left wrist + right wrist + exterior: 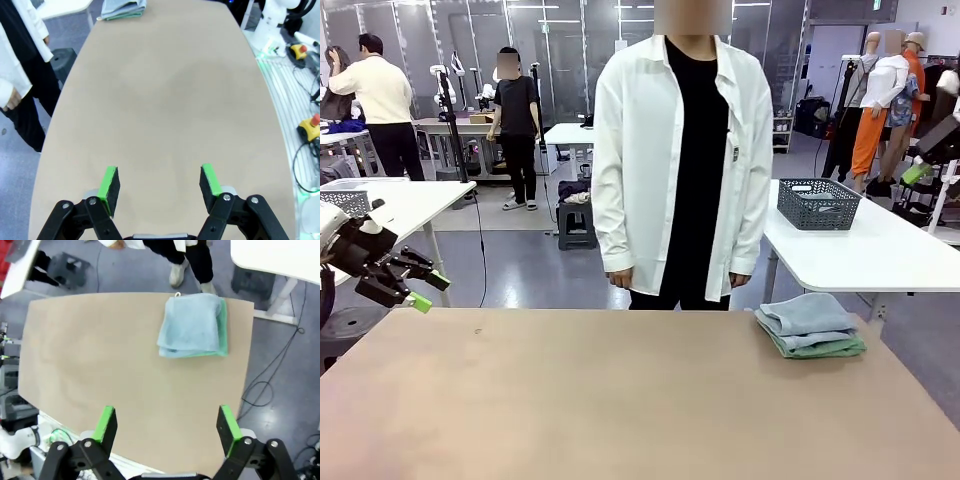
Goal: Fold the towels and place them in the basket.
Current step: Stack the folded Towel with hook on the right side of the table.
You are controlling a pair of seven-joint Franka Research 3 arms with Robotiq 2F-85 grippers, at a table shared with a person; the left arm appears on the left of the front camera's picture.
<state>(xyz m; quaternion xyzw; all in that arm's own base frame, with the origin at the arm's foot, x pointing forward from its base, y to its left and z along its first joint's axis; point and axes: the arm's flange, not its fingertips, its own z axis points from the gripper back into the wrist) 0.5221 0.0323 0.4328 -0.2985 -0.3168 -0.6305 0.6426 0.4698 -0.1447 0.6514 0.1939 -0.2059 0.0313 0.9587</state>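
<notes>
Hovering off the table's (620, 400) left edge, the left gripper (410, 285) has its jaws apart; the right gripper (167, 427) gapes too. Bare tabletop stretches toward the far right corner, where the folded towels (810, 326) lie stacked. Beyond stands a person (682, 160).

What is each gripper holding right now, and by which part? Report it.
Nothing is held. The left gripper and the right gripper are both open over the bare table; the folded towels lie untouched near the far edge.
</notes>
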